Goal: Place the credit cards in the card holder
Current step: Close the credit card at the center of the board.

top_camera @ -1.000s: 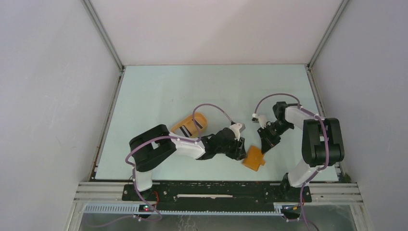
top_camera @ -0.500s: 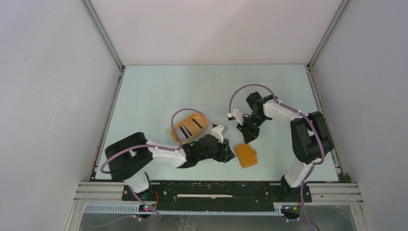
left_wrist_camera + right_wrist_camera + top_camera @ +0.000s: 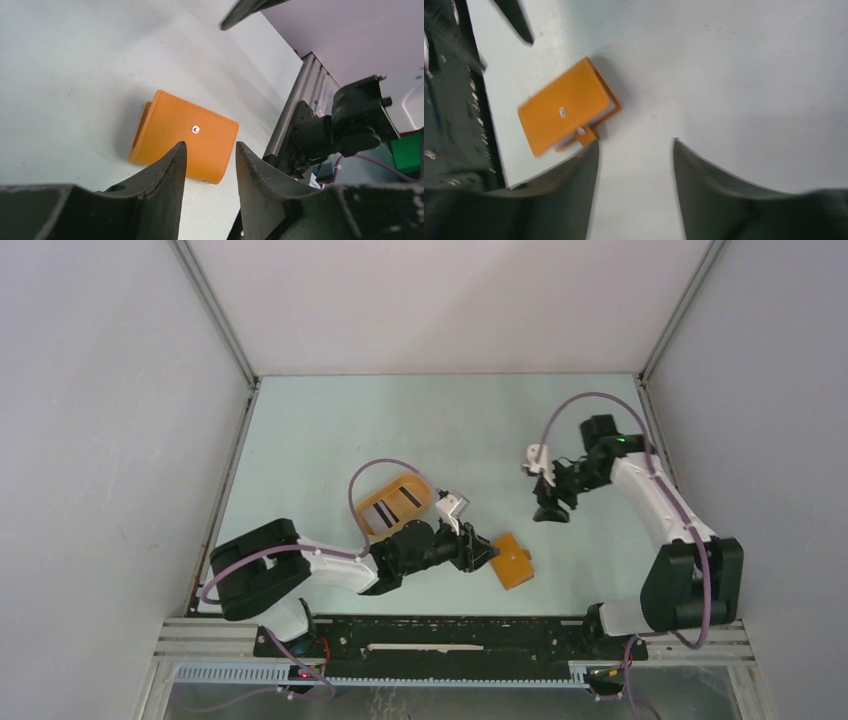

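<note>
Looking down from the top camera, my left gripper (image 3: pixel 482 552) hangs above the table (image 3: pixel 330 430), right at the left edge of the card holder (image 3: pixel 512 560). They don't touch. The holder lies flat near the front edge, between my two arms. Behind my left forearm there's the oval orange tray (image 3: pixel 385 486), with the credit cards (image 3: pixel 397 502) inside it, black stripes showing. My right gripper (image 3: pixel 552 512) hangs over bare table, beyond the holder and apart from it.

On to the left wrist camera: my left gripper (image 3: pixel 210 145) has its jaws partly spread with nothing between them. The card holder (image 3: pixel 185 135) lies just past the tips, folded shut, with its snap stud facing up.

And the right wrist camera: my right gripper (image 3: pixel 636 142) is spread wide and empty, looking down at pale table (image 3: pixel 749 75). The card holder (image 3: pixel 566 112) is off to the left of my fingers. It's closed and lies at a slant, with its small tab poking out from one edge.
</note>
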### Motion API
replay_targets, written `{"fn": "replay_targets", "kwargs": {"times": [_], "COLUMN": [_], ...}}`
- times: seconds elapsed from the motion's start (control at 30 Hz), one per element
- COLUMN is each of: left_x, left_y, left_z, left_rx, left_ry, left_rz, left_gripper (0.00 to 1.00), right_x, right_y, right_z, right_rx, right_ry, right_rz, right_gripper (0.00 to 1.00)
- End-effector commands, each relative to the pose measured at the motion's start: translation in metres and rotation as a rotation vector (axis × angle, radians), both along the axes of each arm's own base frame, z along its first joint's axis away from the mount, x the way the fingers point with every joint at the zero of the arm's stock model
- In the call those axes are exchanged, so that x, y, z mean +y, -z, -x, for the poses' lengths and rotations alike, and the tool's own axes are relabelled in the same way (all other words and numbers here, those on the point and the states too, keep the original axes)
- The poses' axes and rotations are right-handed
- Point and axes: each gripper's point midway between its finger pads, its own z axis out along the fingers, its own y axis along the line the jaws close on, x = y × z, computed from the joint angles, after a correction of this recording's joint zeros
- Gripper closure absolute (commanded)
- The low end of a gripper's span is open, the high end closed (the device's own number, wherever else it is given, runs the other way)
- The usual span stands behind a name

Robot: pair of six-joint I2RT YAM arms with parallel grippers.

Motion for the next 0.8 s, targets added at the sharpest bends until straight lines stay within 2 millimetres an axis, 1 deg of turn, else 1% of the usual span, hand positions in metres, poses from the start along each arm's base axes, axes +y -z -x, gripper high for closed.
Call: {"fn": "replay_targets", "kwargs": {"times": [0.0, 0.07, 0.13, 0.23, 0.37, 0.63, 0.7, 0.77], "left_x": [-0.015, -0.015, -0.014, -0.013, -0.014, -0.016, -0.019, -0.024], "left_y": [-0.019, -0.018, -0.015, -0.010, 0.001, 0.008, 0.012, 0.014], "left_z": [0.007, 0.007, 0.009, 0.012, 0.012, 0.010, 0.011, 0.012], "left_rx": [-0.196, -0.262, -0.303, -0.351, -0.362, -0.377, -0.365, -0.351], "left_ry": [0.119, 0.139, 0.158, 0.183, 0.189, 0.182, 0.193, 0.203], "left_rz": [0.070, 0.067, 0.067, 0.059, 0.059, 0.086, 0.083, 0.089], "left_gripper": [0.55, 0.54, 0.53, 0.53, 0.54, 0.55, 0.56, 0.58], "right_x": [-0.019, -0.028, -0.031, -0.026, -0.018, -0.001, 0.004, 0.004], "right_y": [0.007, 0.021, 0.034, 0.051, 0.071, 0.096, 0.099, 0.103], "right_z": [0.039, 0.034, 0.032, 0.033, 0.034, 0.056, 0.061, 0.064], "right_rx": [-0.162, -0.167, -0.174, -0.156, -0.134, -0.045, -0.025, -0.018], "right_ry": [-0.323, -0.362, -0.415, -0.480, -0.520, -0.591, -0.601, -0.617], "right_rz": [-0.103, -0.057, -0.046, -0.035, 0.019, 0.060, 0.064, 0.087], "right_gripper": [0.26, 0.26, 0.27, 0.29, 0.29, 0.30, 0.31, 0.32]}}
